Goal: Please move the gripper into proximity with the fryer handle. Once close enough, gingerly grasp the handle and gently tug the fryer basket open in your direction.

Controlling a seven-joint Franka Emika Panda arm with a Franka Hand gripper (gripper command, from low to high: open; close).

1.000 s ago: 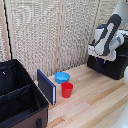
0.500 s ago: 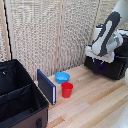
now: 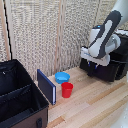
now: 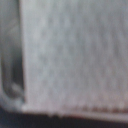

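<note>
we judge the approach and grasp to be done and the pull not yet finished: in the exterior view the gripper (image 3: 93,66) hangs low at the front of the fryer basket (image 3: 107,70), and the drawer front looks flush with the black fryer body, so nothing seems pulled open yet. the fryer handle itself we cannot pick out; it would lie just by the fingers, hidden behind the white arm (image 3: 102,40) or lost in the dark plastic. the fingers are most likely pinching something, though they show only as a small dark blur. the exterior view gives the whole layout, including a red cup (image 3: 67,90), a blue bowl (image 3: 62,77) and a black case (image 3: 17,100) well apart from the fingers. the wrist view shows only a blurred pale textured surface with a dark edge, no fingers, no handle.
</note>
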